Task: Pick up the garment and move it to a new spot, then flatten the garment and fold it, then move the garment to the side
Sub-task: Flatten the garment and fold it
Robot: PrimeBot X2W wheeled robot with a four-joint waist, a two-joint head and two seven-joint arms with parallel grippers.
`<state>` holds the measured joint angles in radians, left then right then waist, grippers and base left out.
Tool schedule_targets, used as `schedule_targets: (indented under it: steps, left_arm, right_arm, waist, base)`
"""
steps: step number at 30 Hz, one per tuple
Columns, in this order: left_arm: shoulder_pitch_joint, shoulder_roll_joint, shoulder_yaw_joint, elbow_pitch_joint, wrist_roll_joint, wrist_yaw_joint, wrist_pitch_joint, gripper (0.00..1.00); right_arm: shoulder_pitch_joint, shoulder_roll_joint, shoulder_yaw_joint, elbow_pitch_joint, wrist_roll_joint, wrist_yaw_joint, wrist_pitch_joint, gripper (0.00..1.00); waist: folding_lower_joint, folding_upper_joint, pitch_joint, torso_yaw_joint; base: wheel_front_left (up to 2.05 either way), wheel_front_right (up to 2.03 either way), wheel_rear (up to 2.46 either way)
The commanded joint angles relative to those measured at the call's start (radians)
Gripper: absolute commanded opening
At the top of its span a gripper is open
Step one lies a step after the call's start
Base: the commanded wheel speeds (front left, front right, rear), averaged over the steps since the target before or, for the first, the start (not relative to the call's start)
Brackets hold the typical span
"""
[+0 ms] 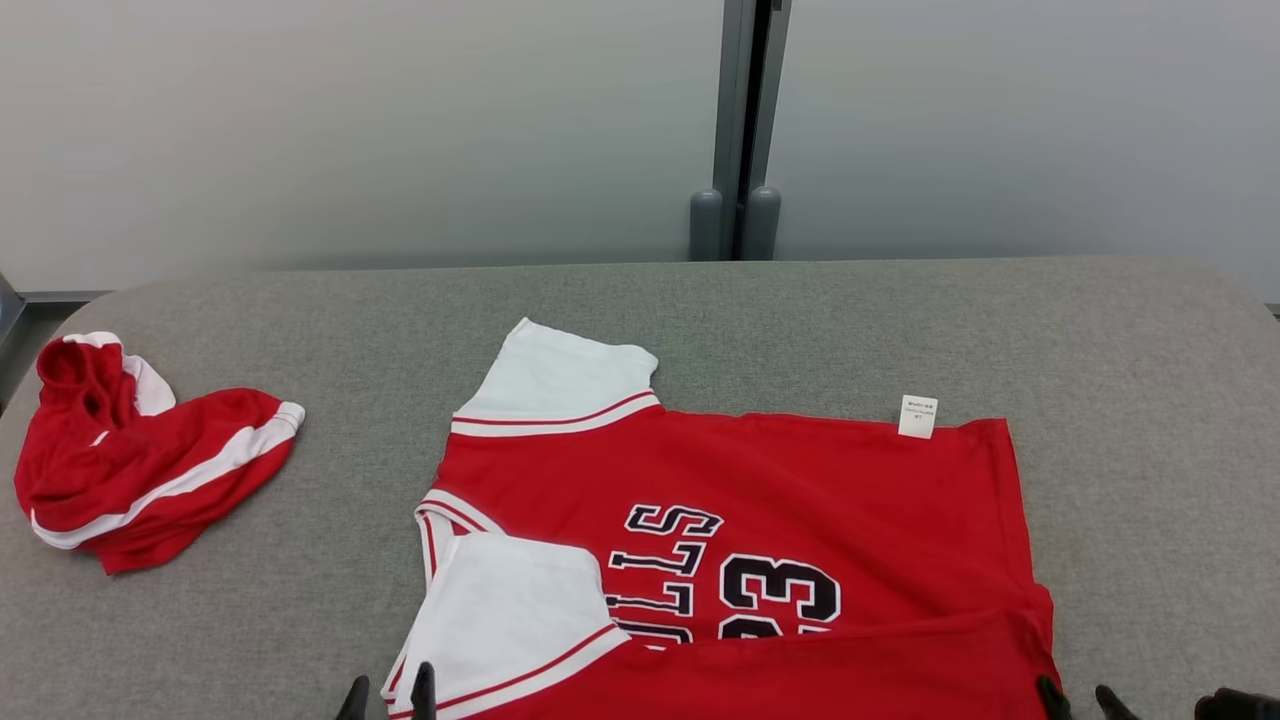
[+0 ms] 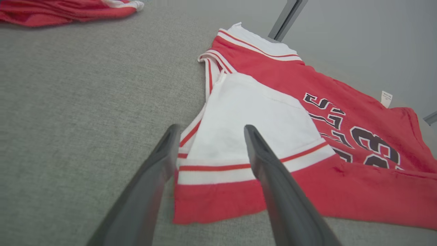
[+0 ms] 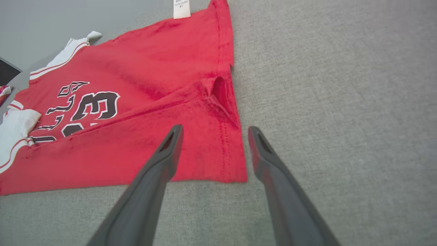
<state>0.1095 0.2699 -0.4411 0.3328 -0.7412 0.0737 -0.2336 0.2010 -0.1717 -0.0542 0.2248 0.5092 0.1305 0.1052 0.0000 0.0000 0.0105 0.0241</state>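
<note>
The garment point(image 1: 800, 500) is a red jersey with white sleeves, black lettering and a number, lying flat on the grey table with its near long edge folded up over itself. My left gripper point(image 1: 390, 695) is open above the folded white sleeve point(image 2: 239, 123) at the jersey's point(image 2: 341, 102) near left corner, holding nothing. At the near right corner, my right gripper point(image 1: 1080, 700) is open too, its fingers point(image 3: 170, 147) straddling the red hem corner point(image 3: 232, 164) of the jersey point(image 3: 136, 78) without gripping it. A white tag point(image 1: 917, 416) sticks out at the far edge.
A second red and white garment point(image 1: 140, 460) lies bunched at the table's left end, also seen as a red strip point(image 2: 61, 12) in the left wrist view. Bare grey table point(image 1: 1150, 400) stretches to the right and behind the jersey. A grey wall with a post point(image 1: 745, 130) stands behind.
</note>
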Motion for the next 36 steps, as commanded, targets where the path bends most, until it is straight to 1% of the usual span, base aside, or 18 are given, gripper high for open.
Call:
schedule_targets:
  steps: [1,6,9,12,14,16,22,24,26,34,36]
  left_arm:
    - [-0.02,0.004,0.013,-0.006,0.006,0.001,-0.011,1.0]
    - [-0.058,0.011,0.059,-0.028,0.055,-0.01,-0.03,1.0]
    - [-0.084,-0.002,0.103,-0.055,0.095,-0.012,-0.032,1.0]
    - [-0.102,-0.006,0.142,-0.086,0.162,-0.012,-0.032,1.0]
    - [-0.118,-0.014,0.169,-0.098,0.195,-0.009,-0.032,1.0]
    - [-0.14,-0.021,0.198,-0.1,0.245,-0.021,-0.032,1.0]
    - [-0.169,-0.043,0.236,-0.107,0.352,-0.036,-0.032,1.0]
    - [-0.179,-0.05,0.243,-0.098,0.388,-0.037,-0.032,1.0]
    - [-0.18,-0.07,0.261,-0.095,0.403,-0.041,-0.033,1.0]
    - [-0.15,-0.116,0.316,-0.076,0.475,-0.082,-0.032,1.0]
    - [-0.144,-0.121,0.328,-0.063,0.494,-0.085,-0.033,1.0]
  right_arm:
    - [-0.012,0.001,-0.01,-0.011,-0.009,0.001,-0.008,1.0]
    - [-0.054,0.016,-0.032,-0.051,-0.026,0.001,-0.057,1.0]
    - [-0.085,0.011,-0.018,-0.073,-0.055,0.001,-0.111,1.0]
    - [-0.122,0.024,0.005,-0.087,-0.055,0.001,-0.166,1.0]
    - [-0.147,0.028,0.02,-0.09,-0.061,0.001,-0.199,1.0]
    - [-0.184,0.032,0.038,-0.087,-0.077,0.001,-0.251,1.0]
    - [-0.233,0.047,0.044,-0.061,-0.145,0.001,-0.339,1.0]
    - [-0.241,0.053,0.045,-0.054,-0.172,0.001,-0.353,1.0]
    - [-0.239,0.061,0.045,-0.047,-0.196,0.001,-0.363,1.0]
    - [-0.202,0.092,0.042,-0.026,-0.25,0.001,-0.371,1.0]
    - [-0.192,0.098,0.04,-0.023,-0.26,0.001,-0.371,1.0]
  waist:
    - [0.0,0.0,0.0,-0.002]
    - [0.0,0.0,0.001,-0.015]
    - [0.0,0.0,0.0,-0.023]
    - [0.0,0.0,0.004,-0.033]
    - [0.0,0.0,0.007,-0.039]
    - [0.0,0.0,0.009,-0.046]
    - [0.0,0.0,0.004,-0.052]
    - [0.0,0.0,0.002,-0.052]
    - [0.0,0.0,-0.001,-0.051]
    - [0.0,0.0,-0.005,-0.042]
    - [0.0,0.0,-0.004,-0.039]
  base:
    - [0.0,0.0,0.0]
    - [0.0,0.0,0.0]
    - [0.0,0.0,0.0]
    - [0.0,0.0,0.0]
    - [0.0,0.0,0.0]
    - [0.0,0.0,0.0]
    - [0.0,0.0,0.0]
    - [0.0,0.0,0.0]
    - [0.0,0.0,0.0]
    - [0.0,0.0,0.0]
    - [0.0,0.0,0.0]
